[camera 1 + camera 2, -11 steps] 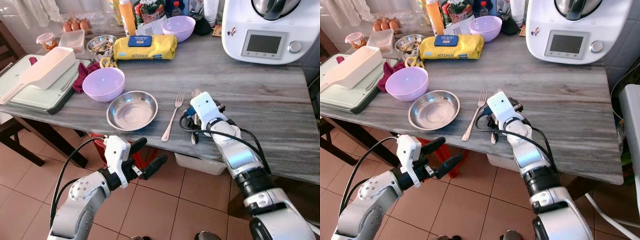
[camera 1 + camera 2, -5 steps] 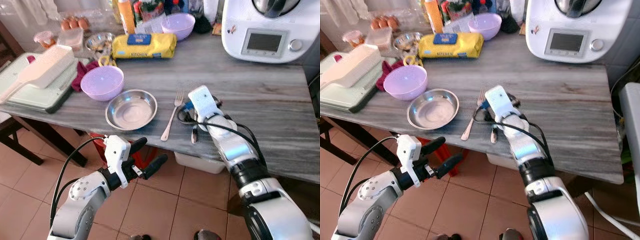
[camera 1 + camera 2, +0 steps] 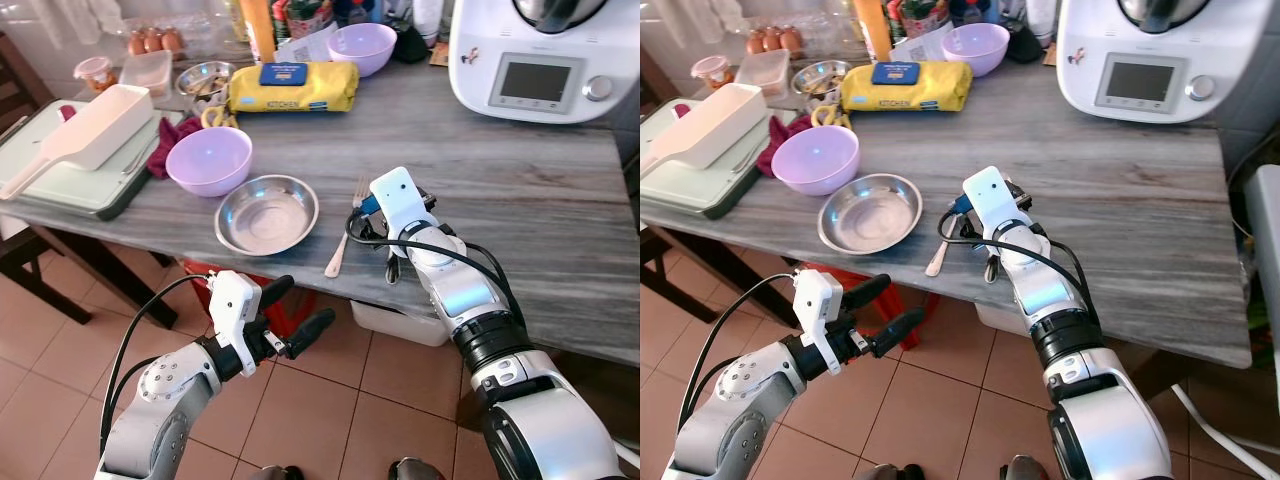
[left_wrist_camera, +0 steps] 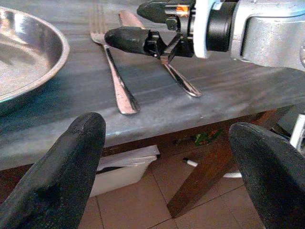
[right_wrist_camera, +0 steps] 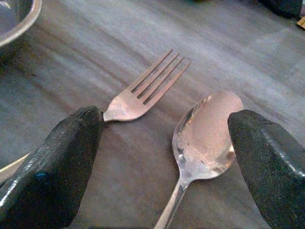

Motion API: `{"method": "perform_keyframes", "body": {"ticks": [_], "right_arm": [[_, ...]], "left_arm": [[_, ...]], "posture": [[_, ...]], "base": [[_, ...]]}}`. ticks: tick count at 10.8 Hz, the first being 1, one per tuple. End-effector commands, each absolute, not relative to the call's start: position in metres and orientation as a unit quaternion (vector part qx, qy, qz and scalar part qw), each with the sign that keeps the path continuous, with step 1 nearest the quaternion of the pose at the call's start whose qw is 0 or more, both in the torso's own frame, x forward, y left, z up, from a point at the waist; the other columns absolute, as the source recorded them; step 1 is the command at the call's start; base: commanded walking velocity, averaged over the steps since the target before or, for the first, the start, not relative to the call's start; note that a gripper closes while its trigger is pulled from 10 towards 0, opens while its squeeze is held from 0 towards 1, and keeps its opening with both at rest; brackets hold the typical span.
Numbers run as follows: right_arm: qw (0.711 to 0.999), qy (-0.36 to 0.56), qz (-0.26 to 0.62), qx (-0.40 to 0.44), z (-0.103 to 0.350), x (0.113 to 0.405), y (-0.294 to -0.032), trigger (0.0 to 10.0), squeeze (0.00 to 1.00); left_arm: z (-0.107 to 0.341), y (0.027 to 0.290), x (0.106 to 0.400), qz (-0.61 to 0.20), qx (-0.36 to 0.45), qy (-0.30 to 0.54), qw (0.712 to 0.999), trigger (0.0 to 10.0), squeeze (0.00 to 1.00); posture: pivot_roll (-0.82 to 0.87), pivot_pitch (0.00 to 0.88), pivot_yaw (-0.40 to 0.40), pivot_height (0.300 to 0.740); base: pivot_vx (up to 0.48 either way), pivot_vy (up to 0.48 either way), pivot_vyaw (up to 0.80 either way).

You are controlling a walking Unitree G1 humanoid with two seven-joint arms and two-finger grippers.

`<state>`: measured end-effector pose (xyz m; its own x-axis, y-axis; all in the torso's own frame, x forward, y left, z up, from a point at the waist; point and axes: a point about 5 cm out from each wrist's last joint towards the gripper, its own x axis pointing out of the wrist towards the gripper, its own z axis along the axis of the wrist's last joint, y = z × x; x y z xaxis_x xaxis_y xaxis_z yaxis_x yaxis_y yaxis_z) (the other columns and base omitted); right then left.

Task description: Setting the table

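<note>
Cutlery is lying near the front edge of your grey worktop [image 3: 520,200]: a fork [image 5: 147,88] and, just to its right, a spoon [image 5: 205,131], side by side and apart, handles pointing toward you. Your right gripper [image 5: 162,157] is hovering low over them with its fingers [image 5: 52,167] spread wide, one on each side of the spoon, holding nothing. To the left of the fork, a steel bowl [image 3: 266,214] is sitting empty near the edge, with a lilac bowl [image 3: 208,160] just behind it to the left. Farther back, a yellow wipes pack [image 3: 292,88] is lying flat, and a white kitchen machine [image 3: 545,55] is standing at the far right. Your left gripper [image 3: 290,310] is hanging just in front of the worktop edge, over the tiled floor [image 3: 330,400], fingers wide apart and empty.
</note>
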<state>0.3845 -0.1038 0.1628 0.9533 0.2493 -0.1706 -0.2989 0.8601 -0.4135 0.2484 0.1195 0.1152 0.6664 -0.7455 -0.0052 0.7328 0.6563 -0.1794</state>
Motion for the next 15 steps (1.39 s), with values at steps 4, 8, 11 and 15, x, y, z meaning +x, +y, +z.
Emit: {"method": "perform_keyframes", "body": {"ticks": [4, 8, 11, 15], "right_arm": [[0.966, 0.051, 0.133, -0.216, 0.168, 0.390, -0.102, 10.0, 0.00], [0.969, 0.051, 0.129, -0.203, 0.171, 0.394, -0.101, 10.0, 0.00], [0.970, 0.026, 0.117, -0.210, 0.183, 0.392, -0.104, 10.0, 0.00], [0.971, 0.054, 0.095, -0.213, 0.169, 0.381, -0.119, 10.0, 0.00]], "left_arm": [[0.118, 0.122, 0.248, -0.406, -0.069, 0.037, 0.910, 10.0, 0.00], [0.119, 0.121, 0.247, -0.406, -0.069, 0.036, 0.911, 10.0, 0.00], [0.118, 0.121, 0.246, -0.403, -0.069, 0.037, 0.912, 10.0, 0.00], [0.115, 0.120, 0.247, -0.408, -0.071, 0.039, 0.909, 10.0, 0.00]], "posture": [[-0.06, 0.147, 0.120, 0.740], [-0.06, 0.149, 0.120, 0.740], [-0.06, 0.152, 0.116, 0.740], [-0.08, 0.157, 0.123, 0.740]], "base": [[0.000, 0.000, 0.00], [0.000, 0.000, 0.00], [0.000, 0.000, 0.00], [0.000, 0.000, 0.00]]}}
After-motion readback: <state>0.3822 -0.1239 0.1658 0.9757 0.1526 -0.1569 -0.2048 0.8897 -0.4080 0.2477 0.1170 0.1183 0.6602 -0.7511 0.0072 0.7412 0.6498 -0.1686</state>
